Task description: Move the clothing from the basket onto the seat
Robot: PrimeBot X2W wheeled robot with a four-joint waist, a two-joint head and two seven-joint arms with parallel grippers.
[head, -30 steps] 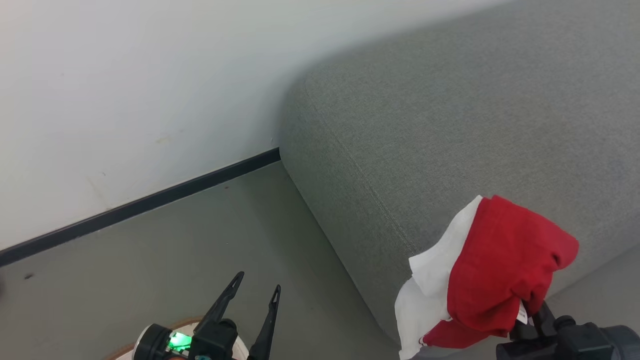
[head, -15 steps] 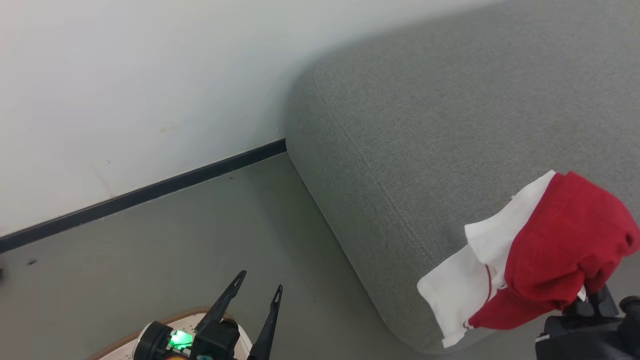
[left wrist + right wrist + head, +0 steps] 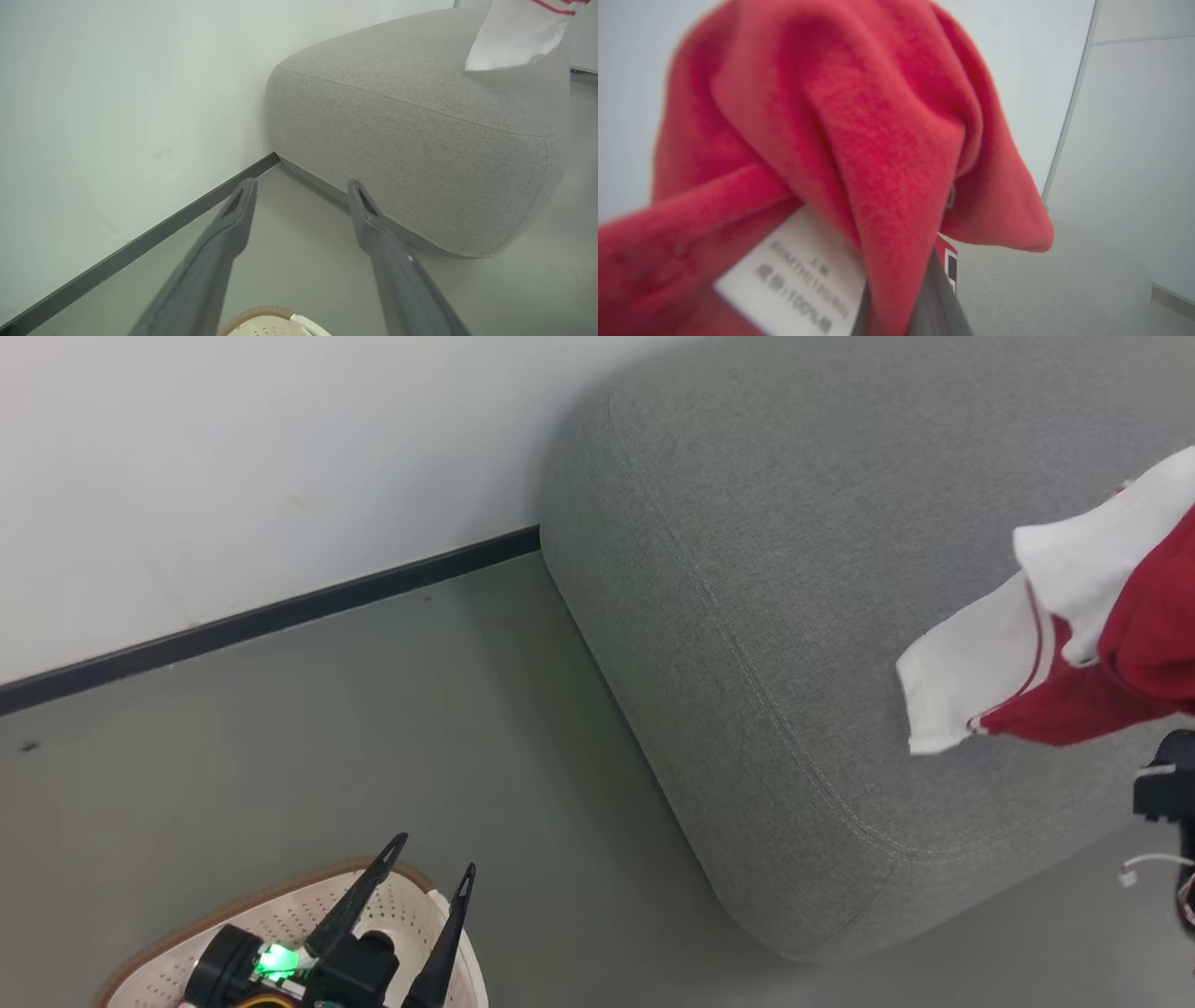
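Red-and-white clothing (image 3: 1111, 644) hung bunched from right fingers (image 3: 924, 303), pinched narrow on fold, over seat (image 3: 794, 569) near front edge. Left fingers (image 3: 219, 247) wide, empty, above basket (image 3: 159, 966). Fabric judged light, limp, unbreakable; bunched fold best hold.

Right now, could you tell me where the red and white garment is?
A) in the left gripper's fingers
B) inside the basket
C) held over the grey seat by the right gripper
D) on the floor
C: the red and white garment hangs from the right gripper over the grey seat.
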